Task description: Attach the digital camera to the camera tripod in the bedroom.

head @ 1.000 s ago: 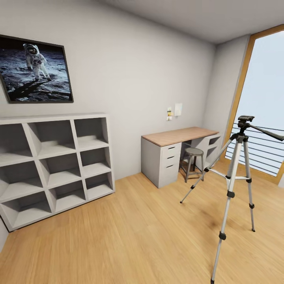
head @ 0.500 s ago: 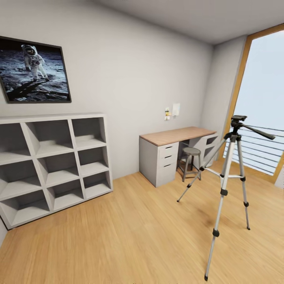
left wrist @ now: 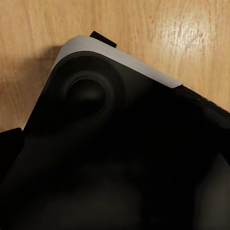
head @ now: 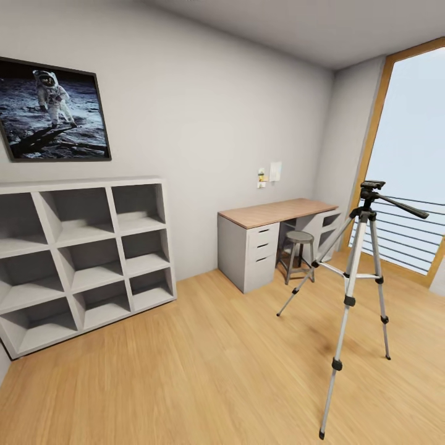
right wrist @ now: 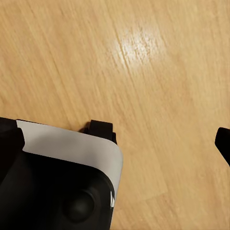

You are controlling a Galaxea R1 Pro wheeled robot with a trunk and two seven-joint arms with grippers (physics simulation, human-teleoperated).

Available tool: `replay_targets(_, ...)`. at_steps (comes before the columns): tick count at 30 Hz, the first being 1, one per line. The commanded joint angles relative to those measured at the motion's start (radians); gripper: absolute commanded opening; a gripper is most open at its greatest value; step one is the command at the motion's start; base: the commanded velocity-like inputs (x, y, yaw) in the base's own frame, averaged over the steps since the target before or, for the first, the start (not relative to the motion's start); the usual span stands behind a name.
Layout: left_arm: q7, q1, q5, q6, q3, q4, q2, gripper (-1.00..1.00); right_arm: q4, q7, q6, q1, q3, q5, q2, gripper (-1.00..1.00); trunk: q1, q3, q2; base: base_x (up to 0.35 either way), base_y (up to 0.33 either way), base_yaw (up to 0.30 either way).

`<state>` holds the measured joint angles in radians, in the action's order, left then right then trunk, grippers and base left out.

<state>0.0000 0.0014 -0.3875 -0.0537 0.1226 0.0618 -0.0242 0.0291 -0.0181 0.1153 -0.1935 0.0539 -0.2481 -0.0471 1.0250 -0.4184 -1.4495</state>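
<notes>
Standing on three spread silver legs on the light wood floor [head: 204, 371], the camera tripod [head: 355, 290] sits at the right of the head view, its black head [head: 372, 185] up top with a long pan handle [head: 402, 207] pointing toward the big window [head: 414, 161]; the digital camera is not something I can find anywhere. Neither gripper can be made out: each wrist view gives dark robot body with a pale grey edge over bare floorboards, so I cannot tell how far either pair of fingers is open or whether anything is held, and the tripod cannot be placed relative to them beyond being close in front of me. Judging by its thin telescopic legs, the tripod is probably light and easy to tip, so any push on the head should come straight down, not sideways. The camera, once found, is likely rigid and best pinched across its body. Beyond the tripod stand a round stool [head: 299, 250], a desk [head: 272, 238], white cube shelves [head: 80, 259] and an astronaut picture [head: 52, 114]
</notes>
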Motion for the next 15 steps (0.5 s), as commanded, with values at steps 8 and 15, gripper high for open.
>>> replay_targets(8, 0.000, 0.000, 0.001, -0.002, 0.008, 0.001, -0.001, 1.00, 0.003, -0.002, 0.006, -0.001, 0.006, -0.007, 0.000, 1.00, 0.000, -0.001, -0.001, 0.000, 0.000, 0.000)
replay_targets(15, 0.000, 0.000, 0.001, -0.002, 0.008, 0.001, 0.000, 1.00, 0.003, -0.002, 0.006, -0.001, 0.006, -0.007, 0.000, 1.00, 0.000, -0.001, -0.001, 0.000, 0.000, 0.000)
